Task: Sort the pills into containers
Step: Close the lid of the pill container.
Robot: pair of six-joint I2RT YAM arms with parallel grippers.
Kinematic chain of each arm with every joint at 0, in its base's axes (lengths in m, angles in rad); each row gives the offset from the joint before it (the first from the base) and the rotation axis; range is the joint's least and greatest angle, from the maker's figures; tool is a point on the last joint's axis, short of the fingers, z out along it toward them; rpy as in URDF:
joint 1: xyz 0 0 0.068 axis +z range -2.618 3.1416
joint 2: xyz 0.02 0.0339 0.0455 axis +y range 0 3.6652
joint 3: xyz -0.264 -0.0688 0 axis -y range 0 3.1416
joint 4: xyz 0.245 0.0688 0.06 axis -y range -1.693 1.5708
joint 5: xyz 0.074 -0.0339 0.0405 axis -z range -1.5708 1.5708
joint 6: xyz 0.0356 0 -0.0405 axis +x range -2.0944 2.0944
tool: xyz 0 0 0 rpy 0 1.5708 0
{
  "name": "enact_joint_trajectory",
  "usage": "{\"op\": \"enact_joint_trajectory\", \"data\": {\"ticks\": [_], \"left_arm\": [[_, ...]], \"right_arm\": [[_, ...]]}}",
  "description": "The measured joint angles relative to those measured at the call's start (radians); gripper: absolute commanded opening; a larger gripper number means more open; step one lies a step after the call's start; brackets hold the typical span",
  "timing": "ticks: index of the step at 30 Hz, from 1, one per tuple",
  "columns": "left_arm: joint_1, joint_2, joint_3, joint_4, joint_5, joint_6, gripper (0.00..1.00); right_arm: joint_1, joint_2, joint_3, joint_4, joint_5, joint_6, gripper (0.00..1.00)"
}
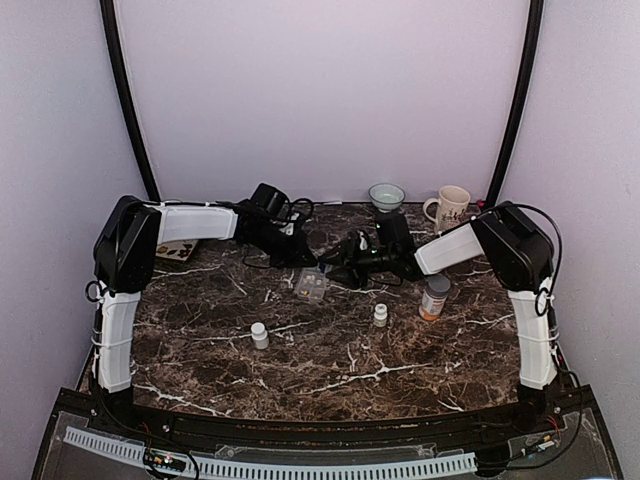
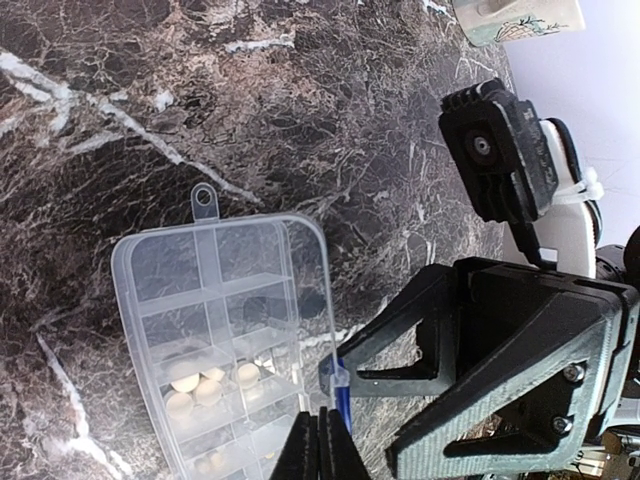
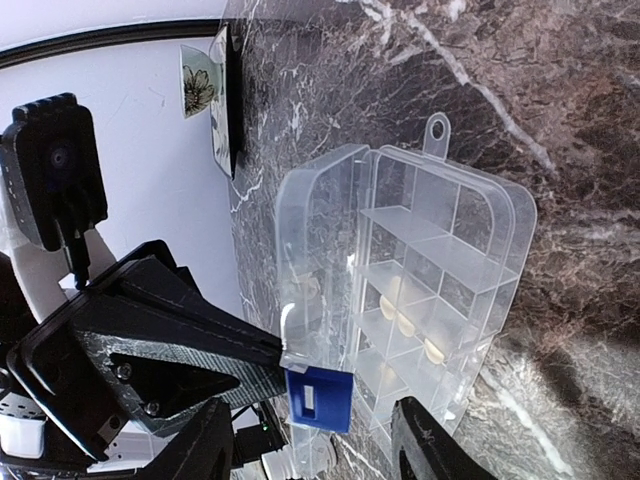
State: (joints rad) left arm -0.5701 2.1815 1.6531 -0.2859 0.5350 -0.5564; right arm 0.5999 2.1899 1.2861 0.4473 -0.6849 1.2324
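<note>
Clear gridded plastic pill box (image 2: pixel 175 265) on veined marble table (image 2: pixel 150 100)

Box lid (image 3: pixel 320 230) stood raised on the L arm's side of the pill box (image 3: pixel 455 250), w/ the left gripper (image 2: pixel 320 452) pinched on its edge by the blue latch (image 3: pixel 320 398), so that side was blocked. The compartments (image 3: pixel 420 290) lay uncovered from above, but the right gripper (image 3: pixel 312 410), jaws apart, crowded the latch end. The table (image 1: pixel 330 385) front had room btwn a small white bottle (image 1: pixel 260 335) and a second white bottle (image 1: pixel 380 315); orange bottle (image 1: pixel 434 297) stood right, bowl (image 1: pixel 387 196) & mug (image 1: pixel 450 208) at the back edge.
</note>
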Motion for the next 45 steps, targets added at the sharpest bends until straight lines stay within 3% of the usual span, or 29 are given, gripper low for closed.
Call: {"op": "enact_joint_trajectory", "data": {"ticks": [45], "left_arm": [[0.005, 0.018, -0.014, -0.004, 0.003, 0.029, 0.04]], "right_arm": [[0.000, 0.020, -0.015, 0.078, -0.070, 0.014, 0.56]]}}
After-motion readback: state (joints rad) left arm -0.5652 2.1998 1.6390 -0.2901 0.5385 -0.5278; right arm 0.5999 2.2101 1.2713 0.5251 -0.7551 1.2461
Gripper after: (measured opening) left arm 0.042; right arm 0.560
